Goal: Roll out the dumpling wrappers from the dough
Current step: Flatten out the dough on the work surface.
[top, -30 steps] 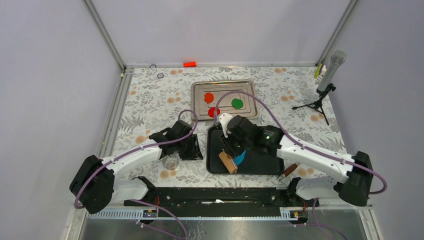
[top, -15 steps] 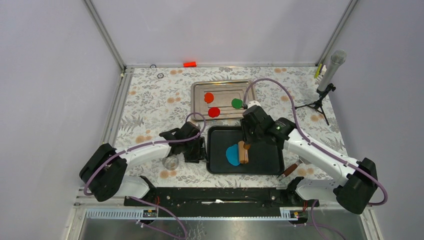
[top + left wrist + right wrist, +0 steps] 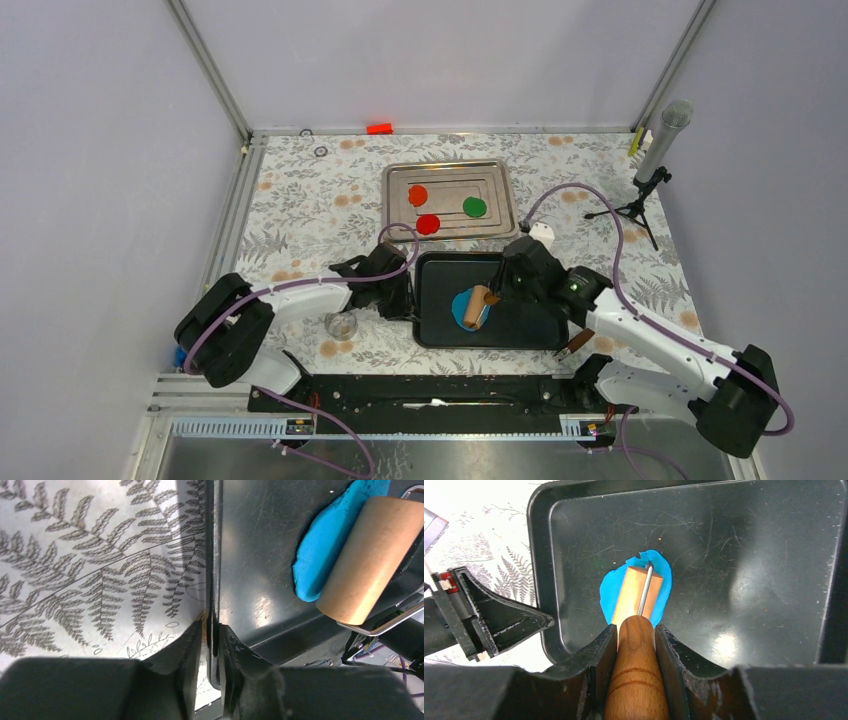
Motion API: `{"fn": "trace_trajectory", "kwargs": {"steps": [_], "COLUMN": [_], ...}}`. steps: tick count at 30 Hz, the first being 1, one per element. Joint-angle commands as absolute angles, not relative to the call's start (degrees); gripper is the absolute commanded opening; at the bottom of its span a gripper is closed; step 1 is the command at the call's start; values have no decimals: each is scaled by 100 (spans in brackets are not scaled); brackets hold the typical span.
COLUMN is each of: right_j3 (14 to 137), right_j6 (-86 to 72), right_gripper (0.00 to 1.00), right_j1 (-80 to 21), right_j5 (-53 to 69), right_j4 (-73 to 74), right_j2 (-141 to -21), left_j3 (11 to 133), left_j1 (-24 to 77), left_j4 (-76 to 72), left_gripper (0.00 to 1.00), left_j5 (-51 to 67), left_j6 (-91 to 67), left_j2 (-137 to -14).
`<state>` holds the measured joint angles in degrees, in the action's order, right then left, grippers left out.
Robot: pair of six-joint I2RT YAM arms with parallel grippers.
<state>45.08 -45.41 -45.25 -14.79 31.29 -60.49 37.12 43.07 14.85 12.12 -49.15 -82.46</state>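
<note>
Right wrist: right end effector clamps roller on dough; left end effector pinches tray rim.

Bright blue dough; black tray; fern-patterned table; tan wooden roller

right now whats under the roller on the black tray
The blue dough, flattened on the black tray, shows around the roller. Its middle is covered by the roller.

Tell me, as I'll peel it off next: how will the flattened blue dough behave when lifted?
Probably floppy: the dough looks thin and spread under the roller. Its ragged edge suggests it may tear. It lies flat against the tray, so likely sticks.
</note>
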Motion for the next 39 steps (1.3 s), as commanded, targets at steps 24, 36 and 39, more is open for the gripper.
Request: {"fn": "trace_trajectory", "kwargs": {"steps": [24,36,39], "right_j3": [3463,3606,3722], "right_j6": [-4740,-5354,-5395], "right_gripper": [0,0,0], "right_j1": [-5939,-5651,-5581], "right_j5": [-3236,-2672,-2412], "right_j4": [2378,4219,4585], "right_j2": [-6403,-5877,-5905], "left_j3": [3612,3577,3569], "left_j1": [4306,4306,4307], "left_j4": [1045,1132,1123], "left_gripper": [0,0,0], "left_j5": [1389,1329,1361], "left_j6": [-4967,-4989,-5001], "left_j2": [-8523,-8306,-8285]}}
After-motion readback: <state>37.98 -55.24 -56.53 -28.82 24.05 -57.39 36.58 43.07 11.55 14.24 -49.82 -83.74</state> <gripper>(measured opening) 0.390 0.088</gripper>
